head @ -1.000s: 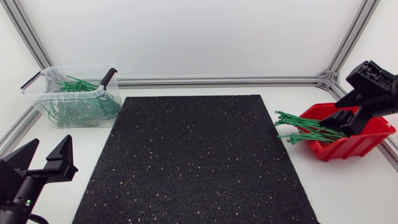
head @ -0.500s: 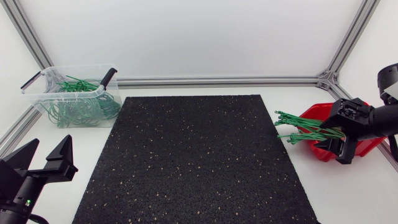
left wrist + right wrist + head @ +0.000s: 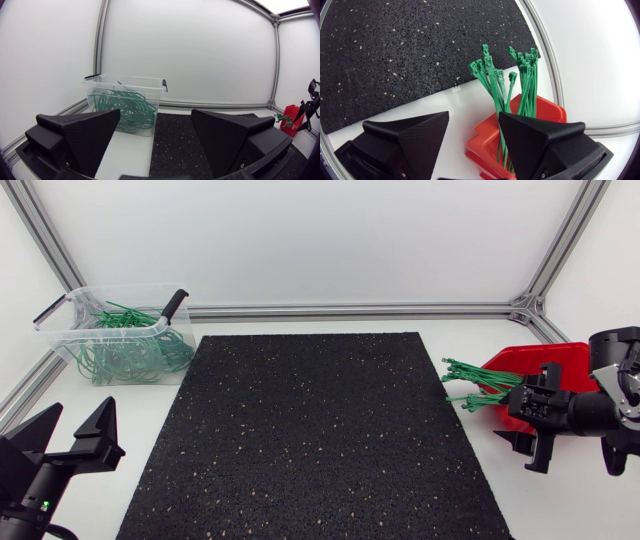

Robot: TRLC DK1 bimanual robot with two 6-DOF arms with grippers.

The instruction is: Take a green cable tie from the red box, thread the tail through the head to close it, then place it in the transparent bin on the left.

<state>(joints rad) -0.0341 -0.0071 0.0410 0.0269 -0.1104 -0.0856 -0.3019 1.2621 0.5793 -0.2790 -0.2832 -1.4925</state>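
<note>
Right claw (image 3: pixel 474 119) hangs spread and empty just beside the red plastic box (image 3: pixel 551 113), whose thin green cable ties (image 3: pixel 502 82) jut out. Judged step: pickup. Next it must pinch a single tie.

Overhead head view shares bin (image 3: pixel 152 95) with left wrist, box (image 3: pixel 482 137) with right

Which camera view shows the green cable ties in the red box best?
Right wrist view: the cable ties show close up, heads distinct, fanning from the red box ahead of the open right claw. Head view shows them small; left wrist view, a distant speck.
</note>
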